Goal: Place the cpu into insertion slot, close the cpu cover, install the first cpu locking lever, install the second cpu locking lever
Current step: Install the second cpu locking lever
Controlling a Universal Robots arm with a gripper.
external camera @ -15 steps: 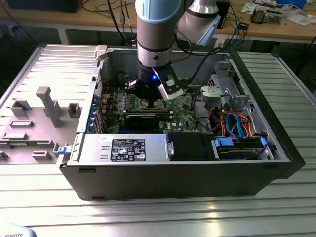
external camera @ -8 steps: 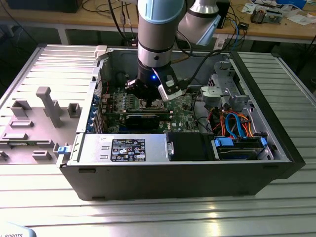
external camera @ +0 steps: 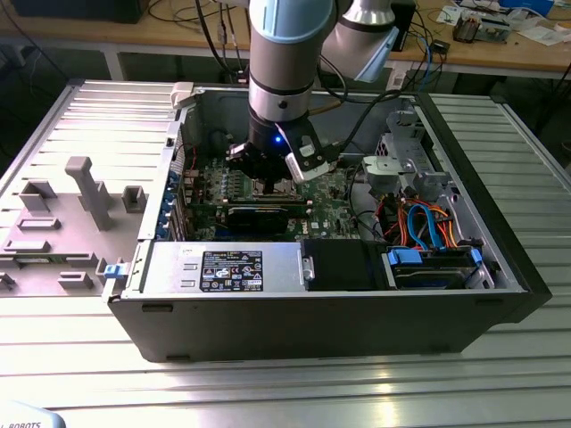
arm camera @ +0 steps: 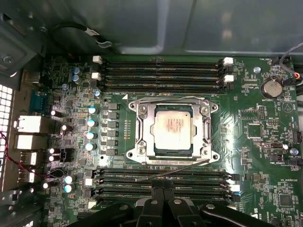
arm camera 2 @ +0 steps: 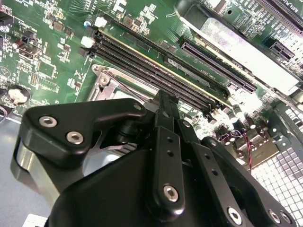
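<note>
Nearest the lens in the first wrist view, the black jointed fingers [arm camera: 163,208] of my gripper [arm camera: 163,190] are sitting drawn together over the long black memory slots [arm camera: 161,177], their tips appearing to meet with nothing visibly caught between them, so I am reporting the tool as clenched and empty. Just beyond them I am seeing the small flat square cpu with its silvery-grey metal top [arm camera: 173,130] lying seated in the square silver-framed insertion slot [arm camera: 137,109] at the middle of the green circuit board [arm camera: 265,142]. The thin silvery windowed cpu cover [arm camera: 150,130] is lying down flat around the chip, framing it through its window. A thin wire locking lever [arm camera: 170,171] is running along the socket edge nearest the fingers, its free end slanting out over the memory slots, which I am judging to mean it is not yet latched; the gripper is hanging closest to this lever. The lever's long axis is lying roughly parallel to the memory slots. In the exterior view, the arm is reaching down into the open dark grey computer case [external camera: 500,294], gripper [external camera: 268,183] low over the board.
</note>
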